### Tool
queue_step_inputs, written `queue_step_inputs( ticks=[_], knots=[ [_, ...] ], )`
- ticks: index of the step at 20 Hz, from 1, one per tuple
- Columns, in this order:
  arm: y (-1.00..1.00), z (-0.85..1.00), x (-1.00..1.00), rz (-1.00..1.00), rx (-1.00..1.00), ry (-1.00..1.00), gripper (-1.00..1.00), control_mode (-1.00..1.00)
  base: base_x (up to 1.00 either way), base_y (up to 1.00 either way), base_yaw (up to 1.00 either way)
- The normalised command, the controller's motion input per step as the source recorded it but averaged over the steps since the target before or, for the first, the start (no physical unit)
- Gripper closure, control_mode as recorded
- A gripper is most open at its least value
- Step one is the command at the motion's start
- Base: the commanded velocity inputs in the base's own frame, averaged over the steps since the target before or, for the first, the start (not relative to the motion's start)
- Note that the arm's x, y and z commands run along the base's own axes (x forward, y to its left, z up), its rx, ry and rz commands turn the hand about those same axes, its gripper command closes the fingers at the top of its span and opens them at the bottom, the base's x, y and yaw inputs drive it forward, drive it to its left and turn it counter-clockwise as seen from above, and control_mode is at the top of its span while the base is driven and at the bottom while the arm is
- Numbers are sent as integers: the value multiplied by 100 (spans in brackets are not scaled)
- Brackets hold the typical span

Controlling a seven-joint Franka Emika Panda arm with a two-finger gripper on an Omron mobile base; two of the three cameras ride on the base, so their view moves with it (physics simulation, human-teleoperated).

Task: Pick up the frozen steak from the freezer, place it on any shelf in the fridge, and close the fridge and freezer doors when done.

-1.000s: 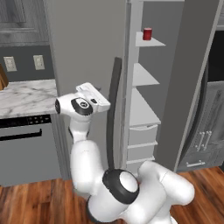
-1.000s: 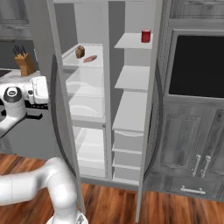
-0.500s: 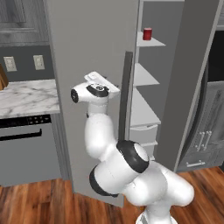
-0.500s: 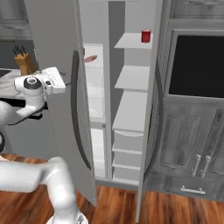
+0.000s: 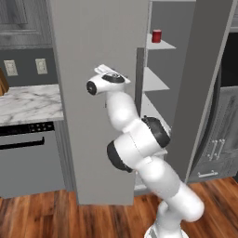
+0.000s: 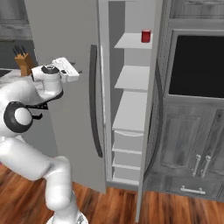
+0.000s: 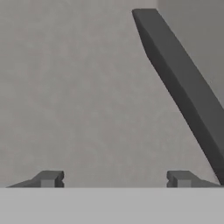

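The wide fridge door (image 6: 65, 87) is stiff, heavy and smooth, best pushed flat beside its handle (image 7: 183, 87) by the open, empty end effector (image 7: 114, 179)

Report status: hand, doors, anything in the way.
Hand open, empty, facing the fridge door beside its handle. Fridge door nearly shut. Freezer door open, red can on its top shelf. Nothing blocking.

The wide flat grey fridge door (image 6: 65, 100) with its long dark vertical handle (image 6: 94, 100) stands nearly shut. The narrow freezer (image 6: 133, 109) with opaque grey shelves gapes open, its narrower door (image 5: 204, 83) swung out.
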Motion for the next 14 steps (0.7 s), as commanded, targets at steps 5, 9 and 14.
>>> queue_step_inputs(
  ticks=[5,9,14],
  knots=[
    [-7,9,94,9,0,0,-100,-100,0,0,0],
    [-1,0,77,3,0,4,-100,-100,0,0,0],
    [0,0,20,0,0,9,-100,-100,0,0,0]
  ],
)
